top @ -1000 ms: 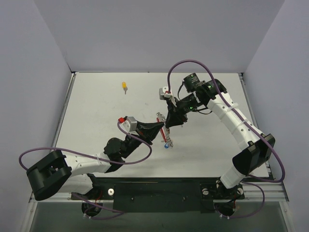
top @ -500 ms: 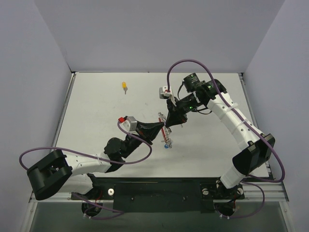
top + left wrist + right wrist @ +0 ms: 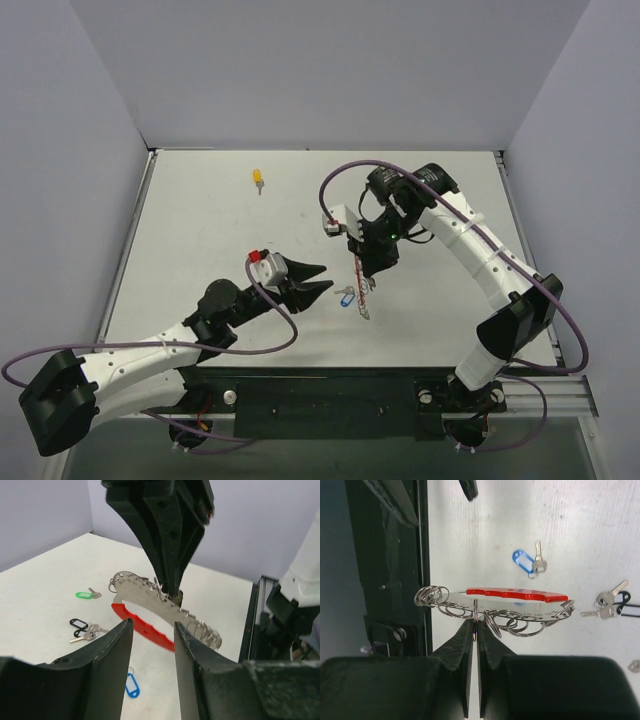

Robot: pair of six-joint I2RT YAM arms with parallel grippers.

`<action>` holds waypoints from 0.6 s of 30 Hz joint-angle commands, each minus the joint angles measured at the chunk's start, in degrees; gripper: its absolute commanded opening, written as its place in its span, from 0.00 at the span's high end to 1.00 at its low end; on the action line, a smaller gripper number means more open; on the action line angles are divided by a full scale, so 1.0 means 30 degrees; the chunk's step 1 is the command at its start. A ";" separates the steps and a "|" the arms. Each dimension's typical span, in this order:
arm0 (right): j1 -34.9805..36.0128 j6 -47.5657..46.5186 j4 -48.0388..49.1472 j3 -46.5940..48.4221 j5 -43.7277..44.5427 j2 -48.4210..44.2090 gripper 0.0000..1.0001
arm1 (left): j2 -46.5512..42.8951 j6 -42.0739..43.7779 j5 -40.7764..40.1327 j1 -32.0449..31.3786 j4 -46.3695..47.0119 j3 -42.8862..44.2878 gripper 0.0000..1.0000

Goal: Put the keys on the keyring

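The keyring point(image 3: 515, 594), a flat silver loop with a red arc and several small split rings, hangs steeply tilted above the table. My right gripper point(image 3: 476, 623) is shut on one of its rings; from above it point(image 3: 368, 274) points down over the keyring point(image 3: 362, 300). My left gripper point(image 3: 152, 627) stands open, a little short of the keyring point(image 3: 142, 625), with nothing between its fingers; in the top view it point(image 3: 327, 276) is left of the ring. A blue-tagged key point(image 3: 345, 296) lies on the table below. Green-tagged point(image 3: 85, 594) and black-tagged keys point(image 3: 82, 628) lie farther off.
A yellow-tagged key point(image 3: 258, 179) lies alone at the far left of the white table point(image 3: 200, 240). The black rail at the table's near edge point(image 3: 395, 580) runs some way from the keyring. Grey walls close in the sides and back.
My left gripper has opened, let go of the keyring and drawn back towards the near left. My right gripper has carried the keyring a little nearer.
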 commanded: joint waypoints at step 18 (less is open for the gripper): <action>0.1807 -0.1046 -0.3965 0.0333 0.4833 0.0696 1.00 | 0.5477 0.6822 -0.0465 -0.2746 0.1117 0.2862 0.56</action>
